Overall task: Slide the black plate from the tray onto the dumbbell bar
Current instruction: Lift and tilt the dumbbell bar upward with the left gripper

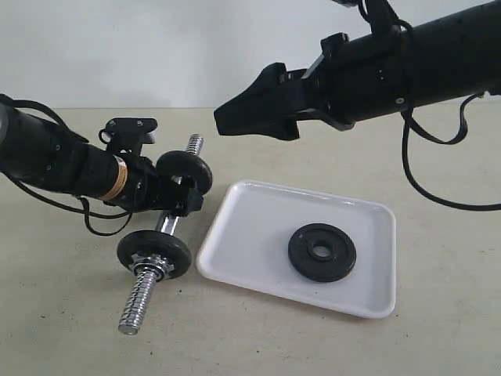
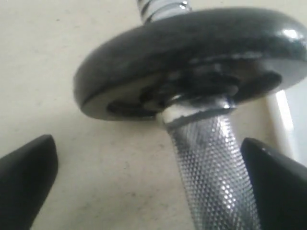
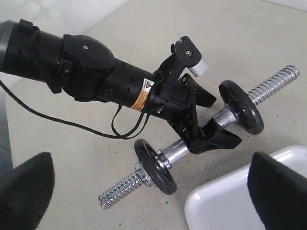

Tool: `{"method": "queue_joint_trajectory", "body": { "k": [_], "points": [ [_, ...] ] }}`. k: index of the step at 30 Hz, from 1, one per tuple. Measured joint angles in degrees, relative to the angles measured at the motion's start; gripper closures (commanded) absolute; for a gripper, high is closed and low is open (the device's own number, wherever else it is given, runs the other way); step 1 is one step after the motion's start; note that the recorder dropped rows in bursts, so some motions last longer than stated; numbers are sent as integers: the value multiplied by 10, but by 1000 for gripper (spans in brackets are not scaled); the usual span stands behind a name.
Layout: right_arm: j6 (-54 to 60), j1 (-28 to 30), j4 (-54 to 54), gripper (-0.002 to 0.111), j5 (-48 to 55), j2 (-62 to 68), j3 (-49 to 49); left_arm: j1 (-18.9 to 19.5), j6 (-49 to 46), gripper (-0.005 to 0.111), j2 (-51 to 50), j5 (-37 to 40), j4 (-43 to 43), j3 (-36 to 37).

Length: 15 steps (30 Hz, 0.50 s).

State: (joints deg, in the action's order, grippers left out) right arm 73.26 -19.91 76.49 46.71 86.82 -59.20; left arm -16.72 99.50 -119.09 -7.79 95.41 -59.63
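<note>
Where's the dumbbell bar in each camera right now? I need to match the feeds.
Exterior view: the dumbbell bar lies diagonally beside the white tray, on the left arm's side.
Left wrist view: the bar's knurled shaft is close up, running into a black disc.
Right wrist view: the bar lies diagonally beyond the tray corner.
Shared landmark: the left gripper, open and straddling the bar in all three.

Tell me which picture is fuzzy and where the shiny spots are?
Left wrist view: the round black weight disc on the knurled chrome dumbbell bar is soft and out of focus, with a white glint at its edge. Exterior view: sharp, even light; the glossy white rectangular tray casts a faint shadow. Right wrist view: mostly sharp; the bar's threads glint.
</note>
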Motion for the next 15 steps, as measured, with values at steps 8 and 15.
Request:
{"method": "queue_joint_trajectory", "body": {
  "k": [8, 15],
  "points": [
    [0, 0, 0, 8, -2, 0, 0, 2, 19, 14, 12, 73, 6, 29],
    [0, 0, 0, 8, -10, 0, 0, 2, 24, 14, 12, 68, 12, 29]
  ]
}}
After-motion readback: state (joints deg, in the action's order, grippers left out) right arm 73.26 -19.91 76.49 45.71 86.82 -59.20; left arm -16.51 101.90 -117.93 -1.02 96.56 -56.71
